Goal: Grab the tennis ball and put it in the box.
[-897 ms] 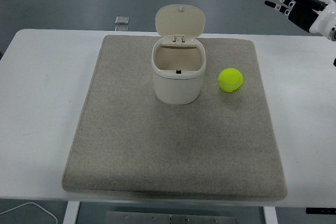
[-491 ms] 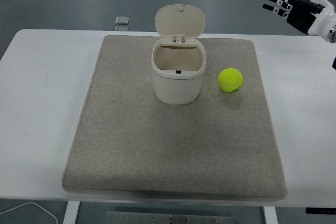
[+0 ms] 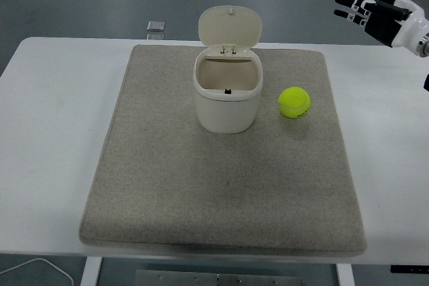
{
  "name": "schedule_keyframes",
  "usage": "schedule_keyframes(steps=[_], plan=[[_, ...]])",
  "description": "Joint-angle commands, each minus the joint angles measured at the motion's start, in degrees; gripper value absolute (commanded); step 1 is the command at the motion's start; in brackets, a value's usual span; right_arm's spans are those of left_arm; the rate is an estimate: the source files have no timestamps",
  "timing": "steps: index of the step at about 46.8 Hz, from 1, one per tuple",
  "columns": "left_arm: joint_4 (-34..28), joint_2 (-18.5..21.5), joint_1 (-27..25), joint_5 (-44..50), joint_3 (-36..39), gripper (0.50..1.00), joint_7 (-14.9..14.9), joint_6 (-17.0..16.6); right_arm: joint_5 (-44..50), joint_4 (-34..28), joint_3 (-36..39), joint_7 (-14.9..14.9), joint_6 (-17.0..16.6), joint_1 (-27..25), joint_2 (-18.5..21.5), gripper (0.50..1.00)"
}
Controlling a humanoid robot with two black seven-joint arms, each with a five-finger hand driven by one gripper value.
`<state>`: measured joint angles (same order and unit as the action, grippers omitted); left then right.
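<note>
A yellow-green tennis ball (image 3: 294, 102) lies on the grey mat (image 3: 221, 185), just right of the box. The box (image 3: 227, 90) is a cream-coloured bin with its hinged lid (image 3: 230, 27) standing open at the back. Its inside looks empty. My right hand (image 3: 367, 6) is raised at the top right, above and beyond the table's far edge, well apart from the ball. Its fingers are spread and hold nothing. My left arm does not show.
The mat covers most of the white table (image 3: 53, 125). A small grey square object (image 3: 155, 26) lies beyond the table's far edge. A white cable (image 3: 37, 267) shows at the bottom left, below the table.
My right hand has shifted slightly down and to the left at the top right. The ball and the box have not moved.
</note>
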<state>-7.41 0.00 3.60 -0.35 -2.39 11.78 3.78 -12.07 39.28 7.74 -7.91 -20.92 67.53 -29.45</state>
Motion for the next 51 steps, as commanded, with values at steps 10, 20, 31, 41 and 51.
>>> schedule_keyframes(steps=[10,20,31,41,51], plan=[[0.0,0.0,0.0,0.0,0.0,0.99,0.0,0.0,3.2,0.0,0.2,0.0,0.2,0.0,1.9,0.93],[0.0,0.0,0.0,0.0,0.0,0.992,0.0,0.0,4.3,0.0,-0.1,-0.1,1.1,0.0,3.9,0.93],[0.0,0.0,0.0,0.0,0.0,0.992,0.0,0.0,11.4,0.0,0.2,-0.6,1.8,0.3,4.0,0.93],[0.0,0.0,0.0,0.0,0.0,0.992,0.0,0.0,14.0,0.0,-0.1,-0.6,1.5,0.2,4.0,0.93],[0.0,0.0,0.0,0.0,0.0,0.992,0.0,0.0,19.4,0.0,0.5,-0.7,1.4,0.4,4.0,0.93]])
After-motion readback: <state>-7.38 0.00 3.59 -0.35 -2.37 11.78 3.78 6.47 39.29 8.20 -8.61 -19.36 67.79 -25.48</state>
